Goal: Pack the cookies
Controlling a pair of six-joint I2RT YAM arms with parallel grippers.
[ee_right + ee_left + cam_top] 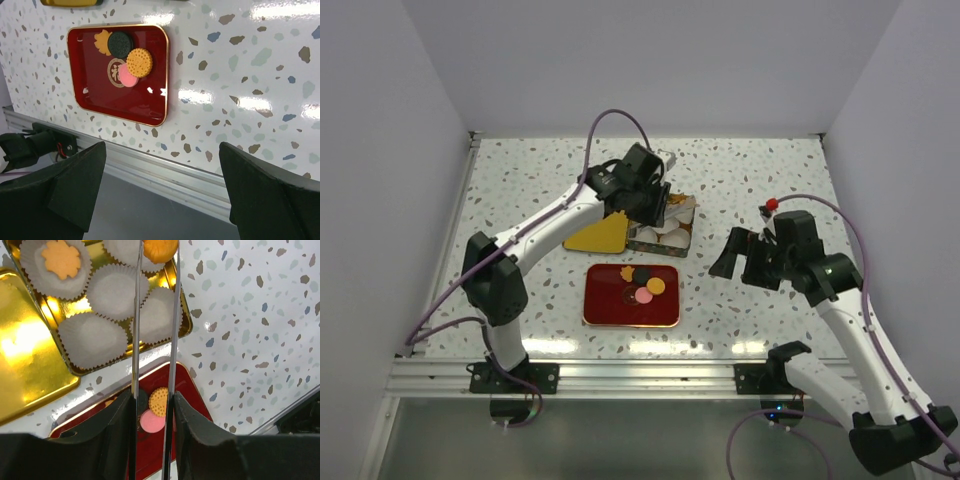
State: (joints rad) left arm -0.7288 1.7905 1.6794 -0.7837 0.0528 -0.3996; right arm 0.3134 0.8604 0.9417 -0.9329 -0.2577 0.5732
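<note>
My left gripper (658,205) is shut on a pair of metal tongs (136,340). The tong tips pinch an orange cookie (160,249) above the gold tin (186,320) of white paper cups (117,291). One cup holds an orange flower-shaped cookie (61,258). A yellow cookie (139,62), a pink cookie (128,80), a dark brown cookie (120,44) and an orange flower cookie (102,42) lie on the red tray (125,107), which also shows in the top view (610,310). My right gripper (732,258) is open and empty, right of the tray.
The gold lid (598,236) lies left of the tin (665,240), near the tray's far side. The aluminium rail (165,175) runs along the table's near edge. White walls close in the left, back and right sides.
</note>
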